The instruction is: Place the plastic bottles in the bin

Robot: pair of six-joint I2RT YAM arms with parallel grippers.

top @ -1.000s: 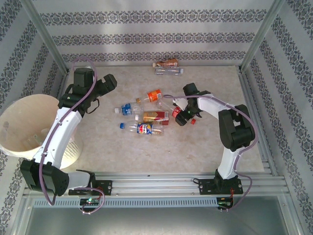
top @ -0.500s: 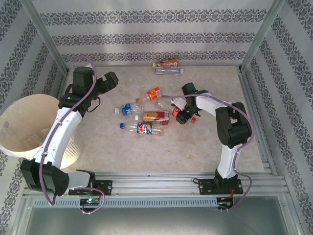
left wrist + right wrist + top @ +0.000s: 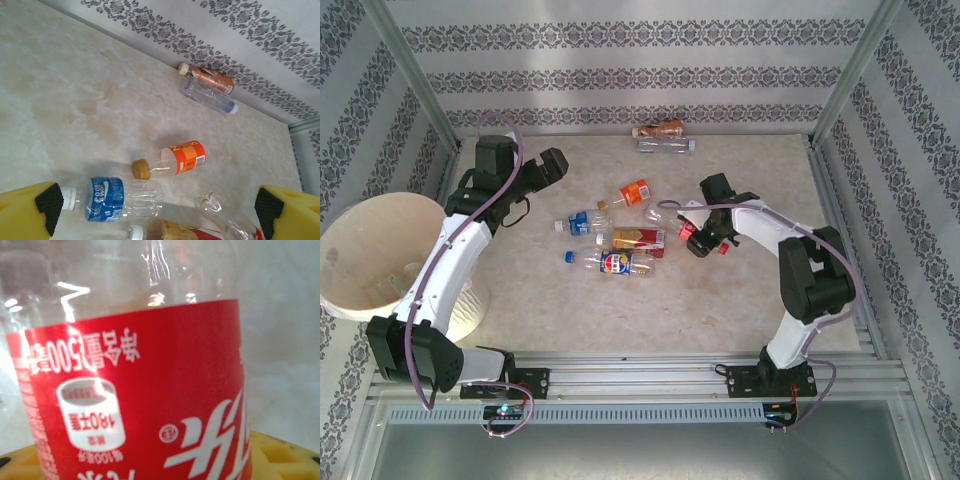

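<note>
Far left: the bin (image 3: 380, 255), cream plastic, round with a wide rim, stands well apart from the bottles. My left gripper (image 3: 548, 167) hangs over the far-left part of the marbled table (image 3: 750, 330) with its jaws spread fully and nothing between them.

Centre cluster:
- The blue-label bottle (image 3: 117, 198) is clear and ribbed; its logo reads "POCARI SWEAT".
- The orange-label bottle (image 3: 182, 157) has a tan cap and a barcode panel.

Against the far wall lie a brown-label bottle (image 3: 212, 79) and a clear bottle (image 3: 207, 95), touching.

Right of centre: my right gripper (image 3: 698, 240) is clamped around the red-label bottle (image 3: 135, 395), low over the table. The glossy label shows "500" and "180" upside down, beside white script.
</note>
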